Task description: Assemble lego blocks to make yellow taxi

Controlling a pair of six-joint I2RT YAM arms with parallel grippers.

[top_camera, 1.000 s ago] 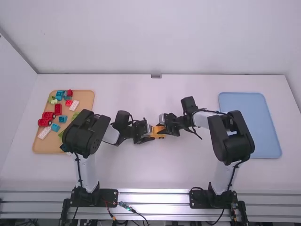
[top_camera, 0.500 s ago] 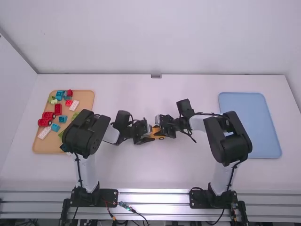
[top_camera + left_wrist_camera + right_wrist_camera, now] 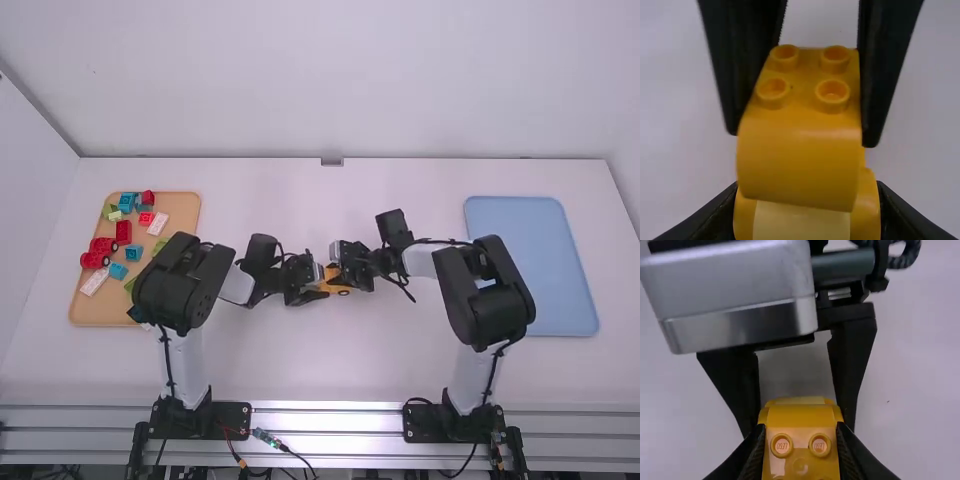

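From the near side, my left arm [image 3: 183,362] bends inward to the right and my right arm [image 3: 474,376] bends inward to the left. Between them my two grippers face each other, very near, slightly left of the middle. My left gripper [image 3: 320,288] has its fingers closed on its hold, one pressing from each side. My right gripper [image 3: 337,276] grips likewise, and its wrist [image 3: 395,228] sits farther off than the left one.
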